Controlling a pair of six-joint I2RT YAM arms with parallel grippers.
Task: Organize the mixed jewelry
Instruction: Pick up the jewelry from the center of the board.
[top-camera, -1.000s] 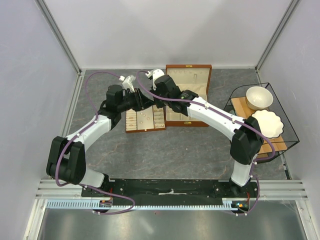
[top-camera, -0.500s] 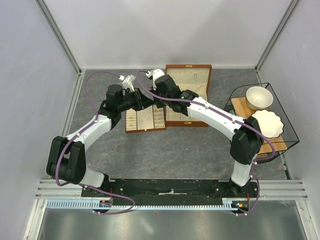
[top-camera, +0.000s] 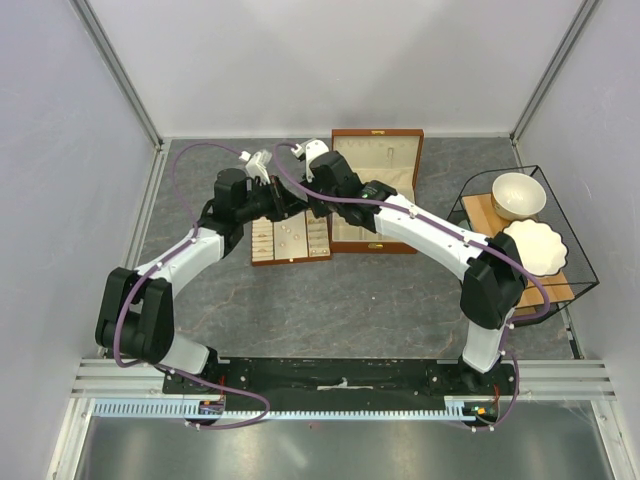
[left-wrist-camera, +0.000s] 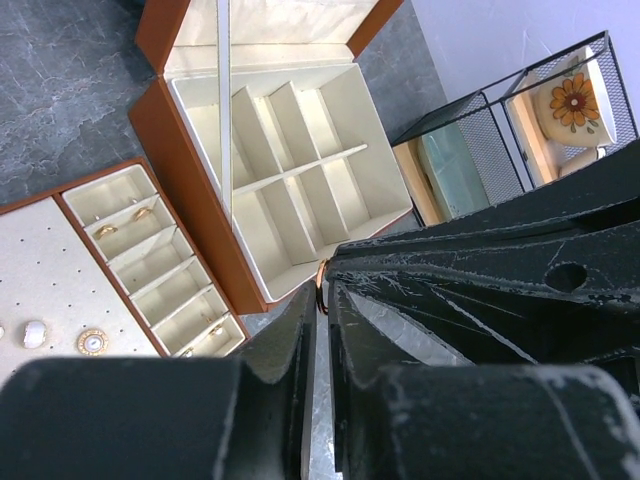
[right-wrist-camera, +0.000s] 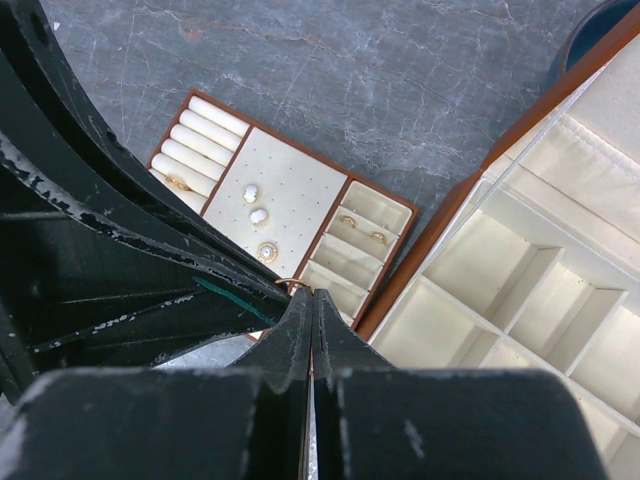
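Both arms are white with black joints and looping purple cables.

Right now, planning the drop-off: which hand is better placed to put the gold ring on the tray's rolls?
Left, probably. Left hand and right hand meet at the gold ring near the tray; its rolls lie on the left arm's side.

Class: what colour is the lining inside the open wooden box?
The box lining is cream; the left wrist view shows it best.
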